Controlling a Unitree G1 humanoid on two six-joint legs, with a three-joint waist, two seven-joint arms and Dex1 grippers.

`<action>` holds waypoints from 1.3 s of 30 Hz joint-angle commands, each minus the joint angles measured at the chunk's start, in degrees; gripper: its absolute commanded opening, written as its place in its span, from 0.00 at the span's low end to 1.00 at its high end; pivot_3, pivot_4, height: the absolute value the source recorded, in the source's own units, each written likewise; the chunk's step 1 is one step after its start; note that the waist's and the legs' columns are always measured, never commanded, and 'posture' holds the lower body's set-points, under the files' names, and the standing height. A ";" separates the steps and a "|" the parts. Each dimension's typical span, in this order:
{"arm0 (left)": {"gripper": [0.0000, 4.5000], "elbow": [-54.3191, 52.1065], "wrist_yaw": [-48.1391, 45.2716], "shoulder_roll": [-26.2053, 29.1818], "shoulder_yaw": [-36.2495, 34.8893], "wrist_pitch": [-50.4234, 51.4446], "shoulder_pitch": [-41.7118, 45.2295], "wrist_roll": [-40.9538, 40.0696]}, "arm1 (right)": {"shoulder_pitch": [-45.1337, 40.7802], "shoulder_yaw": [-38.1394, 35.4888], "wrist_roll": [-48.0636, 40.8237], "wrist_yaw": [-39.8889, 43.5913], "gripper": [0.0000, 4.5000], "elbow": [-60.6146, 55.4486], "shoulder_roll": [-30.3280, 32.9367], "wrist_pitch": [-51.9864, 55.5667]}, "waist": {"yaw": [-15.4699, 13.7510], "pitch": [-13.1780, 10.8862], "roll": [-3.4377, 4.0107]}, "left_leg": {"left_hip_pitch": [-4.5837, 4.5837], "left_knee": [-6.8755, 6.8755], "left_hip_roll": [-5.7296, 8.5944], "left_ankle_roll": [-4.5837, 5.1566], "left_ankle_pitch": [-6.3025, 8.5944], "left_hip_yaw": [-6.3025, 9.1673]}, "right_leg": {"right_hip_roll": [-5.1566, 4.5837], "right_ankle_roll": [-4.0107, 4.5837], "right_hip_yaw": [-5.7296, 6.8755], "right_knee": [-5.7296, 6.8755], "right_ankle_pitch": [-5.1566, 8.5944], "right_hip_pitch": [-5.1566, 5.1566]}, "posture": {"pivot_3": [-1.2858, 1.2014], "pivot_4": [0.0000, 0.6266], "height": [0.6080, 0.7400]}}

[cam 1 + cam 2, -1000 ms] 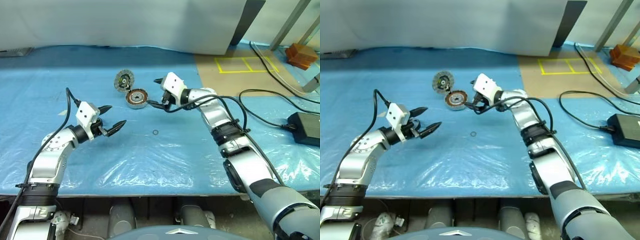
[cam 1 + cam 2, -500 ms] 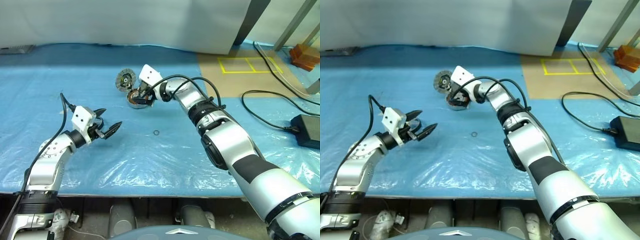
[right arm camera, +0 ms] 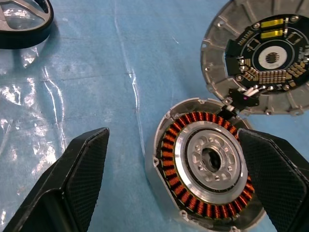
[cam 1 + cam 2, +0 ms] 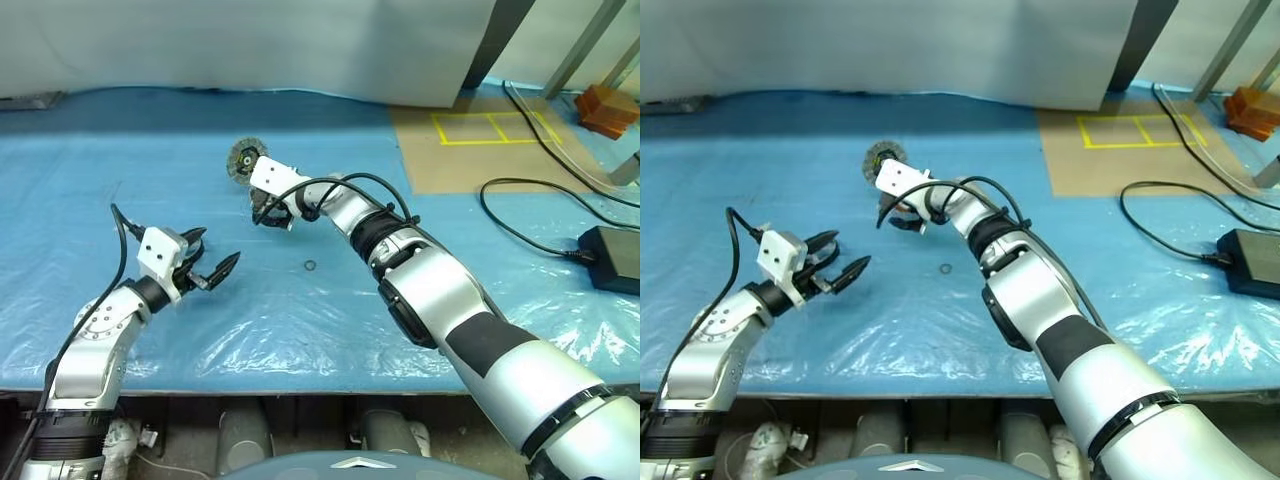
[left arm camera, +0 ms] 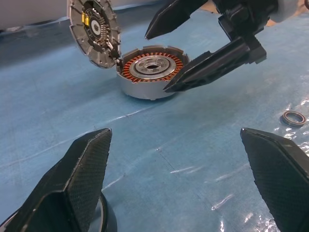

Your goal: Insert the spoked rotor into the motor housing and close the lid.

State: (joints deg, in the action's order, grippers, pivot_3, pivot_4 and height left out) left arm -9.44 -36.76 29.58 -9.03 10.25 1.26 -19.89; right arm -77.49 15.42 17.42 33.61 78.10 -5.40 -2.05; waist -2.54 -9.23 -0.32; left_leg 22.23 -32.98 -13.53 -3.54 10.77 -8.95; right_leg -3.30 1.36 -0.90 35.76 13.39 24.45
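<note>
Motor housing (image 3: 207,162) on blue plastic-covered table (image 4: 300,320), both tools apart, small ring (image 4: 310,266), perhaps a bearing, nearby

The squat round copper-wound metal motor housing (image 3: 205,162) sits on the blue plastic-covered worktop (image 4: 330,310). Behind it, touching its rim, stands the round ribbed metal lid (image 5: 92,31), tilted. A small dark ring (image 4: 310,266) lies apart, nearer the robot and to the housing's right.

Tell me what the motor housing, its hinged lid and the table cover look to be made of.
Motor housing: likely machined aluminium, matte silver wall, ringed by copper-coloured wire coils.
Lid: cast-looking grey metal with ribbed rim; inside sits a black circuit board with gold pads.
Table cover: blue sheet under thin clear plastic film, judging by glossy wrinkles and glare.
</note>
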 commanded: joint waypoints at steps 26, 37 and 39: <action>1.00 -4.29 3.21 -1.13 -0.31 0.89 -0.78 1.35 | 3.10 -0.88 3.76 -0.82 0.23 -0.19 -1.65 8.32 | 0.05 -0.02 0.08 | -0.19 -0.02 0.00 -0.02 0.01 -0.01 | 0.00 0.00 -0.04 0.09 0.00 -0.08 | 0.52 0.24 1.00; 1.00 -2.15 2.89 -1.25 -0.02 -0.69 -0.43 1.77 | 1.59 -1.84 1.60 9.50 0.00 -2.41 -1.23 9.47 | 0.01 -0.02 0.09 | -0.16 -0.06 -0.01 -0.02 0.01 -0.02 | 0.00 0.00 -0.03 0.09 0.00 -0.10 | 0.52 0.24 1.00; 1.00 -2.09 2.89 -1.32 0.11 -0.74 -0.36 1.78 | 0.84 -2.87 -0.02 12.58 0.00 -3.77 -1.12 11.57 | 0.01 -0.02 0.09 | -0.15 -0.06 -0.01 -0.03 0.02 -0.02 | 0.00 0.00 -0.03 0.08 0.00 -0.10 | 0.52 0.24 1.00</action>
State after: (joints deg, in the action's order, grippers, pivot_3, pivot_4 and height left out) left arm -10.92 -33.73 28.22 -8.46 10.94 0.44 -18.56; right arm -75.32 13.43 19.58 42.87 75.97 -6.06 7.85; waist -2.53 -9.25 -0.23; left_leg 22.08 -33.04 -13.55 -3.56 10.78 -8.96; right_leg -3.30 1.36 -0.93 35.85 13.39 24.36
